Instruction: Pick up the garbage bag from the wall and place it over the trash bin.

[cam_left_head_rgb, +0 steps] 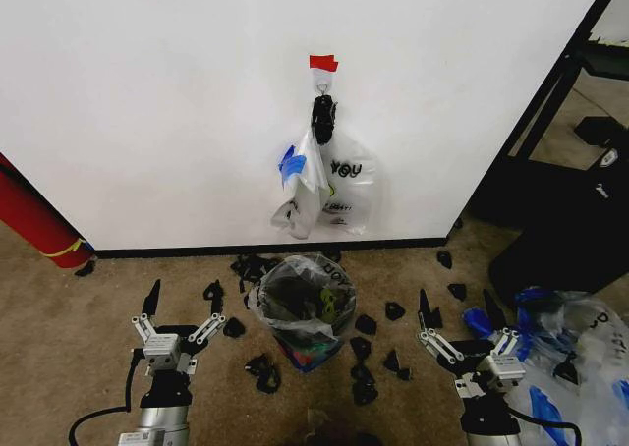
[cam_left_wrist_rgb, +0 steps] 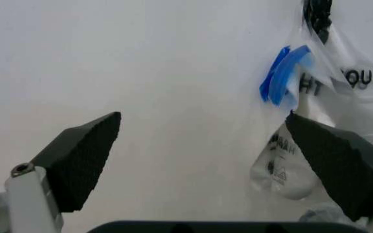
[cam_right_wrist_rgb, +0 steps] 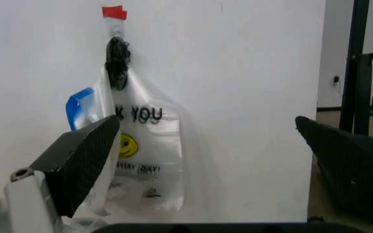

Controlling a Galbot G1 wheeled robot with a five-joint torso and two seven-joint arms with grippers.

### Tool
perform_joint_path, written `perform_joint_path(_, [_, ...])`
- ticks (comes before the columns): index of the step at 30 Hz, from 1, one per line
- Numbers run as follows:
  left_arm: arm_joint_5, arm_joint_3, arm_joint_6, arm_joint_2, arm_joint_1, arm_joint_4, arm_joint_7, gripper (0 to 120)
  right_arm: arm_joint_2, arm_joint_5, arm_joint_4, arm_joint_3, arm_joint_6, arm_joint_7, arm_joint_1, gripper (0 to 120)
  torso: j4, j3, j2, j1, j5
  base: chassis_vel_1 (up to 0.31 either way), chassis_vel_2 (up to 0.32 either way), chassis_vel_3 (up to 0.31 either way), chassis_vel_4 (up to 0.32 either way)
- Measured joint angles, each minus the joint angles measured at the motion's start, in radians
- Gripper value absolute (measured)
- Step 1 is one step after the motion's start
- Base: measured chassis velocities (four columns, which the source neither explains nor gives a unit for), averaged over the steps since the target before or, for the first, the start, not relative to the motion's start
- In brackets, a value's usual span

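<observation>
The garbage bag, thin and translucent with a blue patch, hangs on the white wall from a small hook under red tape. Part of it is lettered "YOU". The trash bin, small and dark with clear plastic over its rim, stands on the carpet right below. My left gripper is open, low and left of the bin. My right gripper is open to the bin's right. The left wrist view shows the blue-patched bag past the open left gripper; the right wrist view shows the same bag.
Black scraps litter the carpet around the bin. A big red cylinder with a yellow band leans at the far left. A heap of clear-and-blue plastic bags lies at the right, behind it a black frame.
</observation>
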Motion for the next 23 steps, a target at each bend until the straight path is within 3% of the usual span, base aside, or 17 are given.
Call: perform_joint_path(23, [0.000,0.000,0.000,0.000,0.000,0.000,0.000,100,0.000,0.000,0.000,0.000,0.000,0.000,0.000,100,0.0000,0.000,0.000,0.000,0.0000,0.000,0.000,0.000,0.000])
